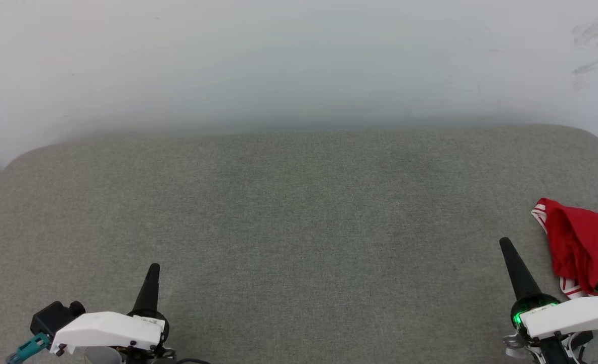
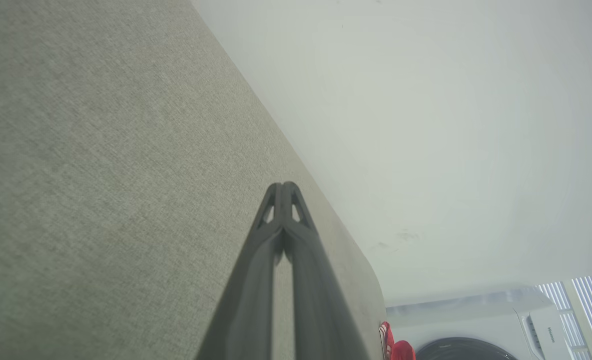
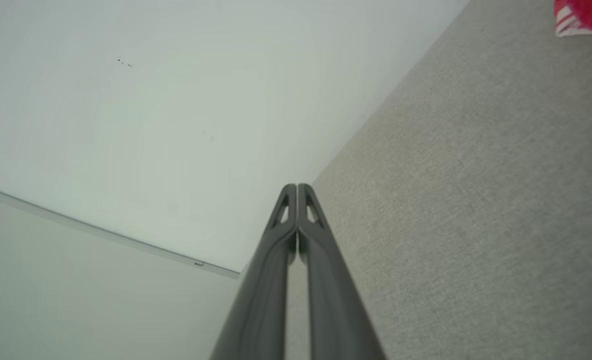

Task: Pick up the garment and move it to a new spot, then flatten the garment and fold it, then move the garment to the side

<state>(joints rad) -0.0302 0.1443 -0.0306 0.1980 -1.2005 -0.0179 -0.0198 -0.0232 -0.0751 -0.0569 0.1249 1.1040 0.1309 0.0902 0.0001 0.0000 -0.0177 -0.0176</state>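
Looking down in the head view, the robot faces a grey fabric-covered surface (image 1: 299, 227) backed by a pale wall (image 1: 299, 60). The left gripper (image 1: 152, 270) sits at the lower left, its two dark fingers pressed together into one point and holding nothing. The right gripper (image 1: 506, 246) sits at the lower right, likewise closed and empty. The garment (image 1: 582, 247) lies crumpled in a red heap with red-and-white striped trim at the surface's right edge, just beside the right gripper on its outer side.

In the left wrist view, the left gripper (image 2: 283, 187) has its fingers meeting at the tips above the grey fabric. A scrap of the garment (image 2: 398, 350) shows at the surface's far corner, near a white washing machine (image 2: 501, 320).

In the right wrist view, the right gripper (image 3: 297, 189) is closed tip to tip with nothing between. The garment (image 3: 583, 17) lies in the upper right corner, well apart from the fingertips.
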